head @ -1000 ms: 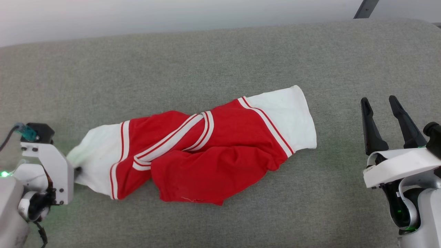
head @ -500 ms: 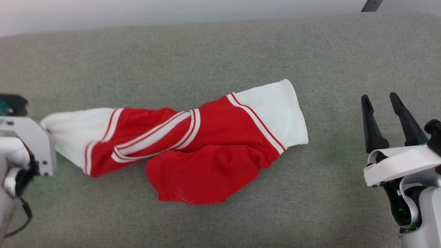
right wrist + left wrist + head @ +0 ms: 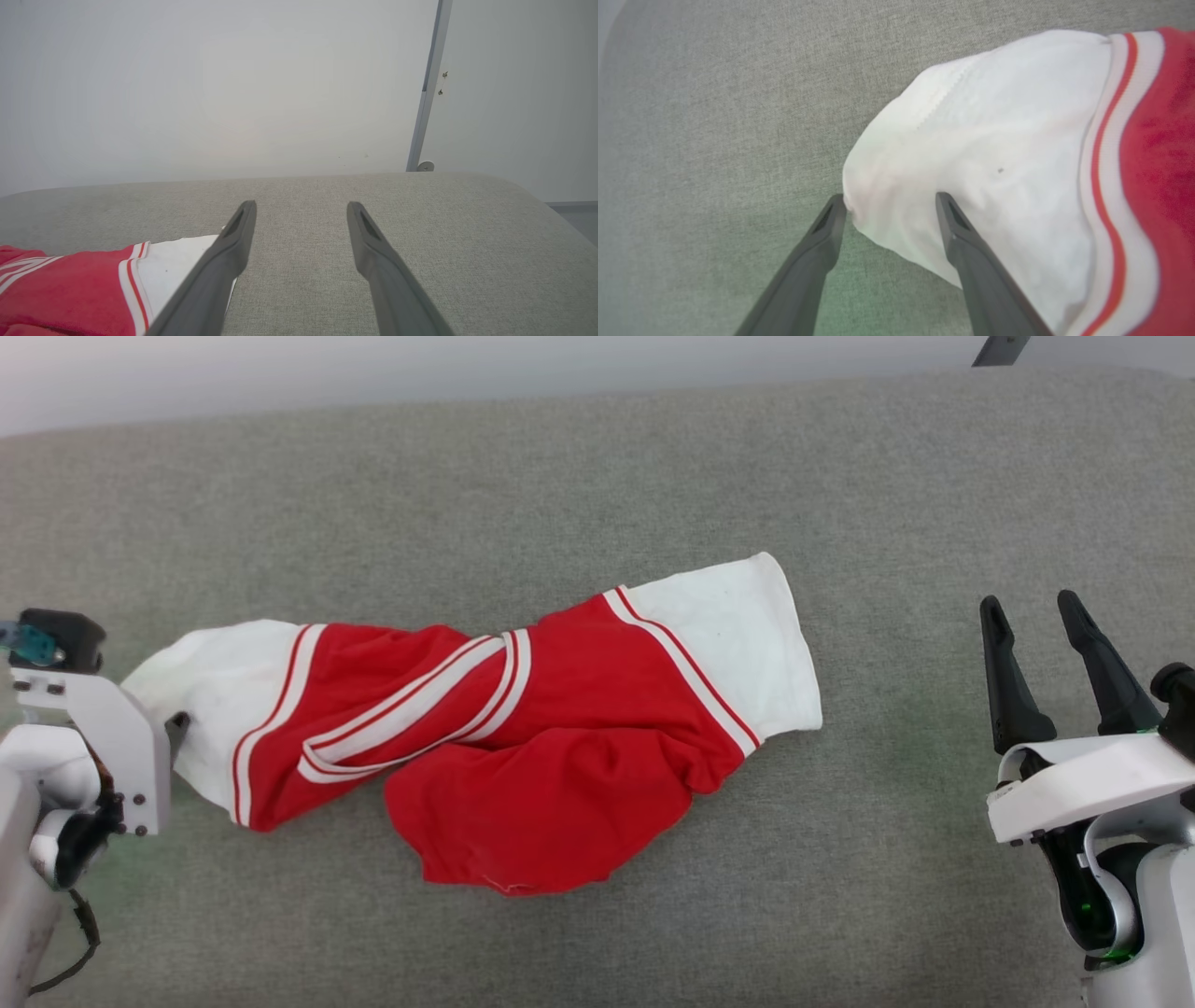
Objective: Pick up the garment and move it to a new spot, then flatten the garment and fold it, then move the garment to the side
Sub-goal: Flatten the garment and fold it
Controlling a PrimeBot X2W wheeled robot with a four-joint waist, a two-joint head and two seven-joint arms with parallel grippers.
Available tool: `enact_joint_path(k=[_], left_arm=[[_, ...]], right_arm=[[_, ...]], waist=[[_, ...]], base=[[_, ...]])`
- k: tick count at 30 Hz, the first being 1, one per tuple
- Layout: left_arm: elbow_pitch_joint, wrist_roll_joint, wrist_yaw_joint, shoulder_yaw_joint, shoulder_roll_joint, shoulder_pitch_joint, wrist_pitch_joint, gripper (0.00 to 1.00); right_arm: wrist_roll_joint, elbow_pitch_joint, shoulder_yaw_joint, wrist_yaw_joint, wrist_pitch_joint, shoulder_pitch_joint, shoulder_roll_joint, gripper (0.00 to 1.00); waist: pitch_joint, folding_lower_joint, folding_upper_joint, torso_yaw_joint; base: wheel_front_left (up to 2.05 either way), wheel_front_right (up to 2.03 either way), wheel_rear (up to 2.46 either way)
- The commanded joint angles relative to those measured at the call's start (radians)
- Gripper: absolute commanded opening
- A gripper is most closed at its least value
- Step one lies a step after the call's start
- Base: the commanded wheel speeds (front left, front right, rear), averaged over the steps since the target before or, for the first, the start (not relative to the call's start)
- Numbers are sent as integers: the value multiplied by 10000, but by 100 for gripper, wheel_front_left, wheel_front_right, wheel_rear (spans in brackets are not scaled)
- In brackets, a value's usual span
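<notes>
The shirt lies twisted and bunched in the middle of the grey padded worktop, with a white sleeve at each end. The left gripper is at the shirt's left sleeve, jaws spread with the sleeve tip loose between them. The right gripper is well to the shirt's right, jaws apart and empty. Flattening it well likely means pinching both sleeve edges and pulling outward evenly to undo the twist.

— Looking at a grey fabric pad, stretching wide, rounding off at one far corner.
— Bearing anything?
— Carrying a red-and-white jersey, lying crumpled and twisted near the middle.
</notes>
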Motion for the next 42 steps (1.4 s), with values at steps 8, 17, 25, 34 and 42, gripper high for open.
enact_joint_path(k=[8,17,25,34,42], left_arm=[[-1777,-105,-297,-298,492,546,699,100],[-5517,-837,221,-446,994,1236,2622,100],[-7058,-885,285,-849,1093,1496,3390,100],[-6327,-721,-69,-1076,867,1402,2991,100],[-5419,-606,-396,-1222,842,1078,2829,0]], right_arm=[[-64,49,-84,-15,-74,247,91,100],[-13,114,-12,-15,-71,356,151,100],[73,177,119,-15,-164,172,224,100],[211,312,98,-15,-323,35,206,100],[293,379,85,-15,-426,33,199,100]], waist=[[-423,0,0,323],[-723,0,0,595],[-559,0,0,457],[-204,0,0,76],[-66,0,0,-60]], base=[[0,0,0],[0,0,0],[0,0,0],[0,0,0],[0,0,0]])
